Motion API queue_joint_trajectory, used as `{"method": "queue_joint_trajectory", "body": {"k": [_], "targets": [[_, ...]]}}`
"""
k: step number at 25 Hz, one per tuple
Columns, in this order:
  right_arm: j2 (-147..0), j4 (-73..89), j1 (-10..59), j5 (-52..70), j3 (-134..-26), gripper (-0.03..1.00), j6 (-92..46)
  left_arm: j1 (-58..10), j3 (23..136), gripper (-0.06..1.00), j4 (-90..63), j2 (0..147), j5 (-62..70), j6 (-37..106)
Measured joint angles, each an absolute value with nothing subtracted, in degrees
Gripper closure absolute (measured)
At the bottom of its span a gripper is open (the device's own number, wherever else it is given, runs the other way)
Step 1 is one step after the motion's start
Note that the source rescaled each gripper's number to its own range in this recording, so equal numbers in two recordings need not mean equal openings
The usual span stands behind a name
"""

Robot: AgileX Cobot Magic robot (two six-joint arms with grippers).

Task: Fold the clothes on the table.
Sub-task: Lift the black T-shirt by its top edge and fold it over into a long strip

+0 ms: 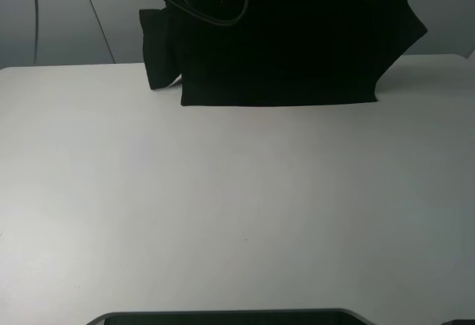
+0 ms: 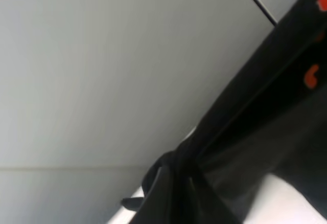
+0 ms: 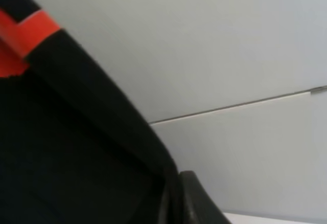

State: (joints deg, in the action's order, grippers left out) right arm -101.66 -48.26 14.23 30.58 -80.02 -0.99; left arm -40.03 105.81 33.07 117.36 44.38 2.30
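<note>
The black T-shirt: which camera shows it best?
The exterior high view: the T-shirt hangs there with both sleeves and hem visible, top cut off. The left wrist view shows only bunched fabric; the right wrist, a close edge with red print.

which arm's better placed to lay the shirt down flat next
Neither alone; slightly left. The T-shirt hangs upright, hem down at the table. Its left-side sleeve droops nearly to the tabletop, while the right-side sleeve sits higher.

Grey wall panels [image 1: 67, 13] w/ thin seams [image 3: 240, 103], soft even light.
</note>
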Motion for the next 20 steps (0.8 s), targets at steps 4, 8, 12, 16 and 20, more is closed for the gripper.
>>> {"method": "queue_joint_trajectory", "body": {"k": [4, 8, 12, 16, 20], "targets": [[-97.92, -39.43, 14.23, 31.77, -77.22, 0.97, -12.37, -40.03, 105.81, 0.94, 27.35, 116.58, 46.6, 5.88], [-92.43, -33.27, 14.23, 33.19, -71.72, 0.97, -17.83, -40.03, 105.81, 0.94, 24.43, 114.28, 51.08, 7.86], [-86.09, -25.99, 14.23, 33.85, -65.88, 0.97, -26.39, -40.03, 105.81, 0.94, 20.4, 112.01, 56.92, 11.33], [-81.85, -16.7, 14.23, 39.94, -62.97, 0.97, -37.03, -40.03, 105.81, 0.94, 13.67, 110.58, 62.91, 15.2], [-80.13, -9.02, 14.23, 45.65, -61.79, 0.97, -46.08, -40.03, 104.65, 0.94, 8.71, 109.63, 66.04, 17.89]]}}
